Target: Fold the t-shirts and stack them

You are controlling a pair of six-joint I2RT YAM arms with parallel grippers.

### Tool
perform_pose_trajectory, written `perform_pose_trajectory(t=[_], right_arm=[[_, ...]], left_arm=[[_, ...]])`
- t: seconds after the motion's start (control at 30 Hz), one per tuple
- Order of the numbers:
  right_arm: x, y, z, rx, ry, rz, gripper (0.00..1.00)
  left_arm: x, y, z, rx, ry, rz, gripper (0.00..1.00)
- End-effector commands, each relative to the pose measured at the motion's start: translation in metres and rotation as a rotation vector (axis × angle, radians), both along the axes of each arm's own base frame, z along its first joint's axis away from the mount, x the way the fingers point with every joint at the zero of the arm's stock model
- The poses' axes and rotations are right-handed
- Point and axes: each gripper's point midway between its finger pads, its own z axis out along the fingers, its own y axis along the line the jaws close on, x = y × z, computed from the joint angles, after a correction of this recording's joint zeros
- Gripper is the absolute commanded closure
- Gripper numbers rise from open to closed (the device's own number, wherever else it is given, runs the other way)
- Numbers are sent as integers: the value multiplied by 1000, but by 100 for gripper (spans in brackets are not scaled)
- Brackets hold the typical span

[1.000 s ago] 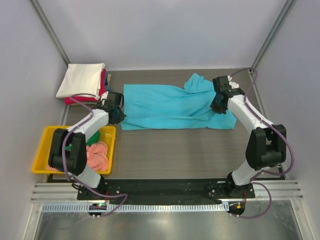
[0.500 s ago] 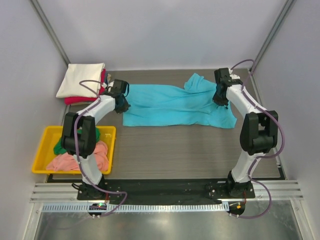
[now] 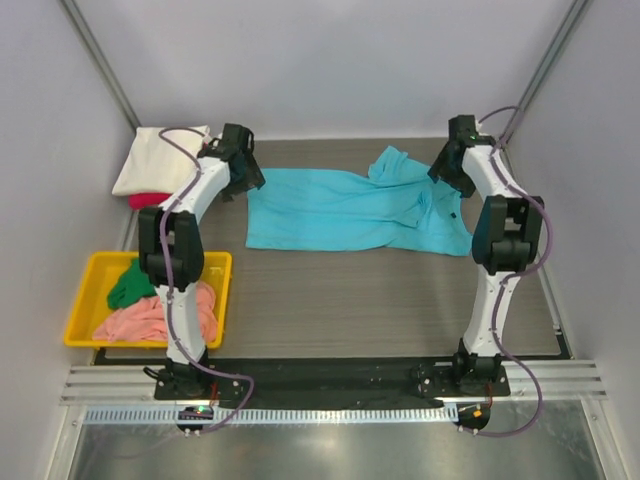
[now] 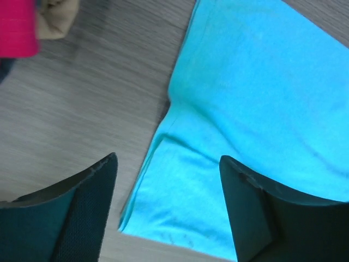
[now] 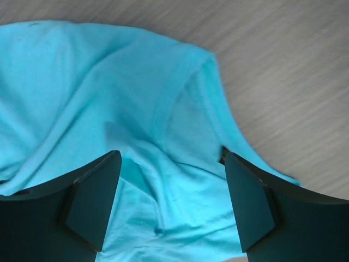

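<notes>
Top view: we see the turquoise shirt point(image 3: 340, 210) spread left-right mid-frame; left end effector point(image 3: 243, 172) at its left edge, right end effector point(image 3: 450, 170) at its right.
Left wrist: released, empty; shirt corner lower centre.
Right wrist: released, empty; shirt sleeve centre-frame.

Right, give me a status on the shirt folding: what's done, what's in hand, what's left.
Done: a cream-white shirt sits folded on a red shirt at the far left. In hand: the turquoise shirt lies stretched across the table, the left gripper and right gripper open above its ends, gripping nothing. Left: the green shirt and salmon-pink shirt lie crumpled in the yellow tray.
</notes>
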Motion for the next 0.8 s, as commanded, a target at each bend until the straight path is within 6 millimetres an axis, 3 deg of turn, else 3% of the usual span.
perform_pose_trajectory(t=[0.0,0.03,0.07,0.1,0.13,0.2,0.23,0.27,0.33,0.57,0.77], right_arm=[[-21,-14,47,42,-115,-32,15],[-36,-16,81,69,-203,-45,15],[-70,-16,44,107,-127,-69,14],[-75,-26,49,154,-199,-121,15],[-109,-16,33,228,-180,-120,15],[-127,-15,26,282,-215,-144,16],[-150,-15,4,292,-169,-173,17],[-157,-6,9,327,-187,-151,17],[-174,-2,-10,341,-160,-156,19],[-166,0,-42,398,-133,-158,30],[-160,-11,-63,372,-109,-191,34]], left_arm=[[-30,4,46,-37,-69,12,15],[-41,4,63,-65,-119,12,14],[-59,0,39,-107,-93,16,13],[-69,-2,34,-133,-95,18,13],[-78,-4,28,-157,-99,27,13],[-101,-11,11,-235,-117,36,13],[-107,-15,7,-253,-128,28,13],[-116,-14,-4,-267,-140,36,13],[-121,-12,-14,-264,-148,44,13],[-116,-21,-42,-324,-167,61,13],[-118,-17,-61,-311,-123,106,17]])
